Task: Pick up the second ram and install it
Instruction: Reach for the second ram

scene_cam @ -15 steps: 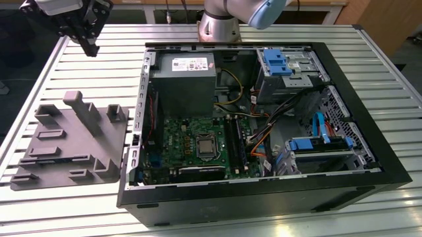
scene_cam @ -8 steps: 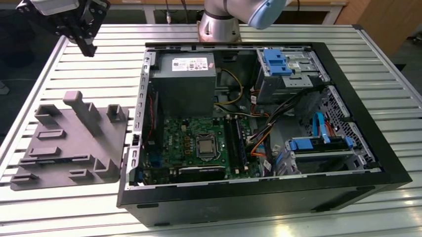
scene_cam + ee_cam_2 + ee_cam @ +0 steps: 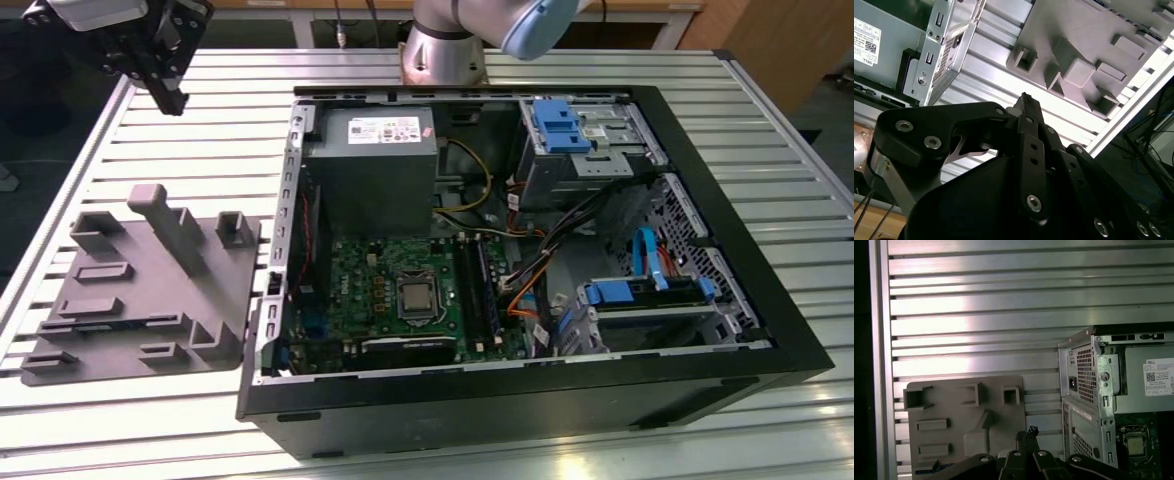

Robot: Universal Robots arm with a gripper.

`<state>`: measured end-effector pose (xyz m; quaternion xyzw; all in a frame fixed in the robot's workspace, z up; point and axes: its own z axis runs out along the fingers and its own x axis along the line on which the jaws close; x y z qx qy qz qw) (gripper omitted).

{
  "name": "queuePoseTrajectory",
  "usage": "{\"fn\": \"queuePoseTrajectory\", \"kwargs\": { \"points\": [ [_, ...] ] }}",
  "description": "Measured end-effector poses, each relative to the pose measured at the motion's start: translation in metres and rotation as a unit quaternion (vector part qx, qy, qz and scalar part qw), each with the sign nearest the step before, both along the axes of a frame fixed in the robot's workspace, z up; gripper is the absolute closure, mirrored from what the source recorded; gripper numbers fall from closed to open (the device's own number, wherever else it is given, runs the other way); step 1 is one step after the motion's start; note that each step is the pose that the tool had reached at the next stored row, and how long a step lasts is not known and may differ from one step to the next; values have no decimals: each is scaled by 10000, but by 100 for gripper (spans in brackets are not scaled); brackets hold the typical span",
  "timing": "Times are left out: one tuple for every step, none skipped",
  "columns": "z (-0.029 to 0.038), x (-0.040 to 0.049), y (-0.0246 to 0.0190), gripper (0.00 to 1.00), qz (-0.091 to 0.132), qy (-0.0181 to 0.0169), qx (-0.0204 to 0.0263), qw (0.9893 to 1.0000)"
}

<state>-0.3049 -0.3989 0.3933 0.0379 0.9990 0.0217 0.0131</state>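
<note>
My gripper [image 3: 171,104] hangs high above the far corner of the table on the exterior view's left, well clear of the open computer case [image 3: 747,330]. Its black fingers meet at the tips in both wrist views, shut with nothing between them [image 3: 1025,98] [image 3: 1027,431]. Below the gripper lies the grey moulded fixture [image 3: 140,290], and a thin dark RAM stick sits in one of its long slots. Inside the case, long dark memory slots [image 3: 478,290] run beside the processor [image 3: 416,294] on the green motherboard [image 3: 360,275]. I cannot pick out the second ram as a separate stick there.
The grey power supply [image 3: 376,160] fills the case's far corner, with blue drive brackets [image 3: 561,125] [image 3: 641,292] and orange and yellow cables [image 3: 523,290] on the exterior view's right. The slatted aluminium table [image 3: 200,150] runs around the case. The arm's base [image 3: 441,50] stands behind it.
</note>
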Motion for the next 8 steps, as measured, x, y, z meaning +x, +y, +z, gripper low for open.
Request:
{"fn": "queuePoseTrajectory", "kwargs": {
  "points": [
    [0, -7, 0, 89, 0, 0, 0, 10000],
    [0, -16, 0, 89, 0, 0, 0, 10000],
    [0, -23, 0, 89, 0, 0, 0, 10000],
    [0, -31, 0, 89, 0, 0, 0, 10000],
    [0, -38, 0, 89, 0, 0, 0, 10000],
    [0, -46, 0, 89, 0, 0, 0, 10000],
    [0, -53, 0, 89, 0, 0, 0, 10000],
    [0, -60, 0, 89, 0, 0, 0, 10000]
  ]
}}
